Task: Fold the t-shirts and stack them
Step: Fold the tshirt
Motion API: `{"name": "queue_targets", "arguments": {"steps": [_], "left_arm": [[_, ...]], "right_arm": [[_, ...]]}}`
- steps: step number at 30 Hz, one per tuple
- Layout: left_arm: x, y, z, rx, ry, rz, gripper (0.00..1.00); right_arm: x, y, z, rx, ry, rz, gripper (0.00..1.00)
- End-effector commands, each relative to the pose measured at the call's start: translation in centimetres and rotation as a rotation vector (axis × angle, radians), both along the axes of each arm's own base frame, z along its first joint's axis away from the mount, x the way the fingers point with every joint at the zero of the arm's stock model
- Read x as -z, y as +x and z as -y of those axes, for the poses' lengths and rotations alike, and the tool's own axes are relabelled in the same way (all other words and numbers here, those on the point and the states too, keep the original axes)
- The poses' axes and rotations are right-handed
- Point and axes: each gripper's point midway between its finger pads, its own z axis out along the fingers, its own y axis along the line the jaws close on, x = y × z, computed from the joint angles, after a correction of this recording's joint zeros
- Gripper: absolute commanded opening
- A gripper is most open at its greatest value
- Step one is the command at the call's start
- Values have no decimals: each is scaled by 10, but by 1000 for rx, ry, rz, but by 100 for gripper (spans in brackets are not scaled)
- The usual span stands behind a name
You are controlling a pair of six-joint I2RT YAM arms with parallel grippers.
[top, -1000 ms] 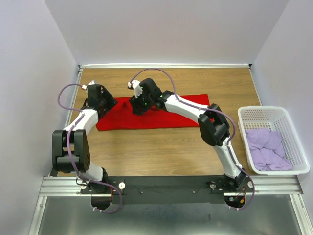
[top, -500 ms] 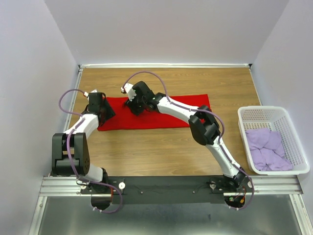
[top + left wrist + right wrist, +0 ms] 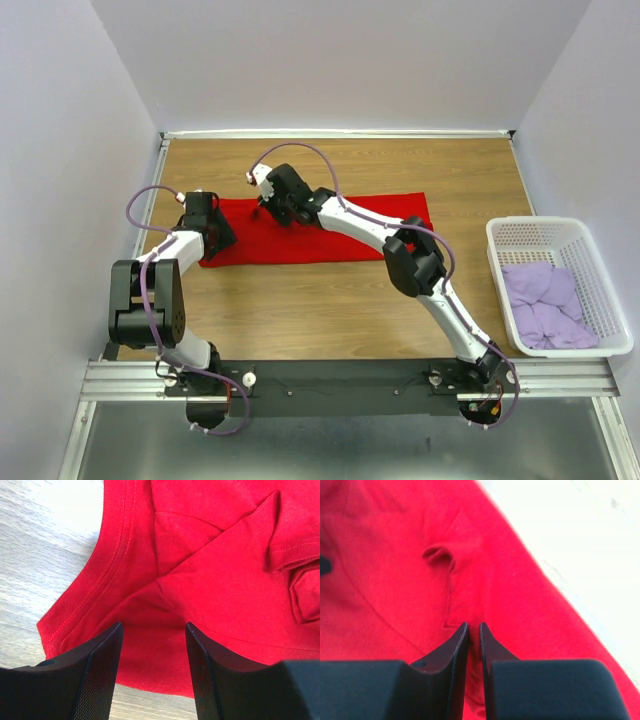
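The bright red t-shirt [image 3: 340, 235] lies spread as a wide band across the far middle of the wooden table. My left gripper [image 3: 207, 228] is open over the shirt's left end; in the left wrist view its jaws stand apart [image 3: 153, 627] just above a folded sleeve and hem of the red cloth [image 3: 225, 580]. My right gripper [image 3: 272, 207] is at the shirt's far left edge, shut on a pinch of the red cloth [image 3: 395, 580] between its fingertips [image 3: 474, 626]. Pale lilac t-shirts [image 3: 545, 305] lie crumpled in the basket.
The white lattice basket [image 3: 540, 226] stands at the table's right edge. Bare wood [image 3: 320, 310] lies between the red shirt and the arm bases. White walls enclose the table on the left, far and right sides.
The right gripper has closed on the cloth. The left gripper has shifted left and nearer, to the shirt's left end.
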Motion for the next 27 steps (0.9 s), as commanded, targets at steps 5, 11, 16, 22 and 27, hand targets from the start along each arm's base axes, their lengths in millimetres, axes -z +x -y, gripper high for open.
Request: {"name": "queue_targets", "arguments": {"steps": [5,11,16,22,27], "left_arm": [[9,-9,-1,8,18,-40,60],[12,-11,-2,3,19,-53,60],[14,-12,-2,1,22,-59,60],[14,-13,-3,-3,26,-65,60],[-15,3,0,14,21,19,61]], "right_arm": [[-10,39,18,212,102,-55,22],[8,62,50,390,171,-173,22],[16,68,72,494,213,-251,22],[14,66,82,520,242,-304,26],[0,48,67,351,256,-334,44]]}}
